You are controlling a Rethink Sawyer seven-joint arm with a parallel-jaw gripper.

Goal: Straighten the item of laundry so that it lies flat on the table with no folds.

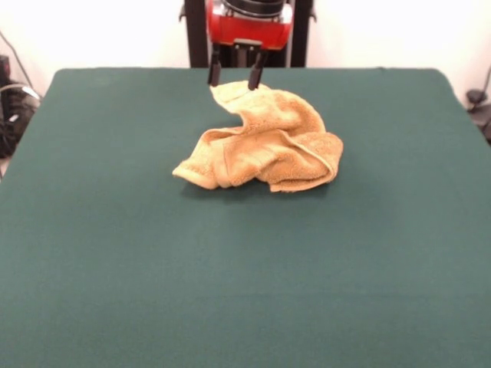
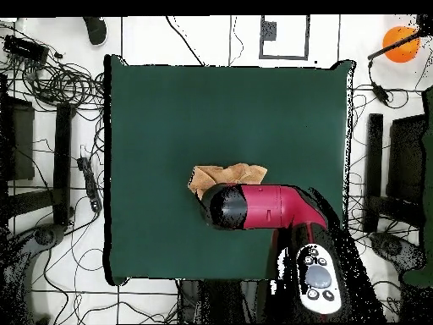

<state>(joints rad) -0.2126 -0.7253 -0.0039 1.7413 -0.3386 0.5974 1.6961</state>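
Towel (image 1: 265, 142) first: we see the golden-orange cloth bunched into a rumpled heap on the dark green bench (image 1: 230, 291), somewhat toward the far side in the front view and roughly centred from left to right. Several folds overlap one another; a hemmed edge curls along the right side of the heap, and a rounded corner sticks out at the lower left, resting on the bench. One corner of the cloth rises at the back of the pile, reaching up toward the tool (image 1: 235, 79).

We find the tool hanging from the red and black arm (image 1: 252, 23) just above that raised corner. Its two dark fingers (image 1: 214, 73) stand apart with a clear gap between them, so we read it as spread, with nothing gripped. The right-hand fingertip in the front view appears to meet the top of the cloth, though we cannot tell whether it truly touches.

From overhead, the arm (image 2: 262, 207) covers part of the towel (image 2: 224, 176), which peeks out along its upper side. The bench (image 2: 220, 101) stretches wide around the cloth on every side.
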